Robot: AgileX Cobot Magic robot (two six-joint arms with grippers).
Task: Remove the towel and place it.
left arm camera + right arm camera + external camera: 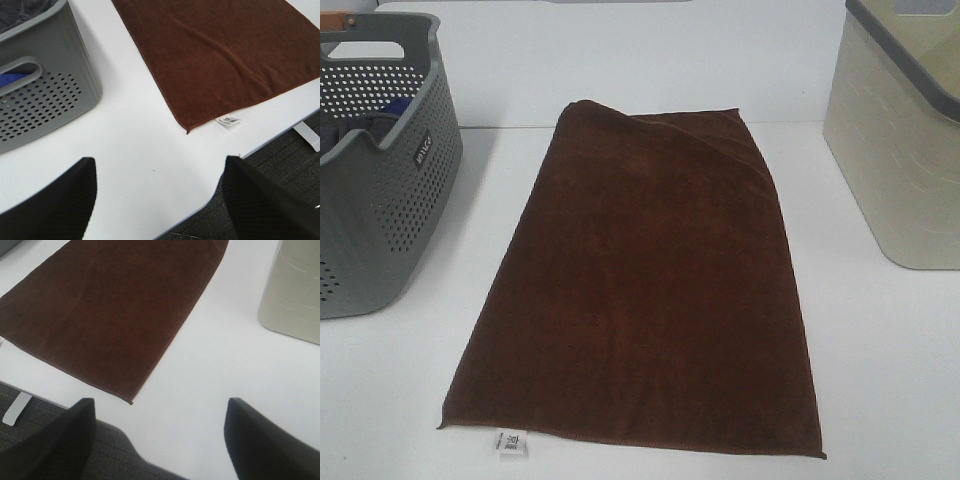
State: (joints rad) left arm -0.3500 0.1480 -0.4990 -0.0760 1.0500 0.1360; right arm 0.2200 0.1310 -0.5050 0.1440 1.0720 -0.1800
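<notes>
The dark brown towel [645,290] lies flat on the white table [880,360], spread out with its far end rumpled, with a small white label [511,442] at its near left corner. No arm shows in the high view. In the left wrist view the towel [225,55] and its label [227,120] lie ahead, and my left gripper [157,200] stands open over the table's near edge, nothing between its fingers [60,200]. My right gripper [160,440] is open too, short of the towel's [110,310] near right corner, with its fingers [265,440] apart and empty.
A grey perforated basket [375,160] holding dark and blue cloth stands at the left of the table. A cream basket [900,140] with a grey rim stands at the right. The table's front edge and dark floor [50,440] lie below the grippers.
</notes>
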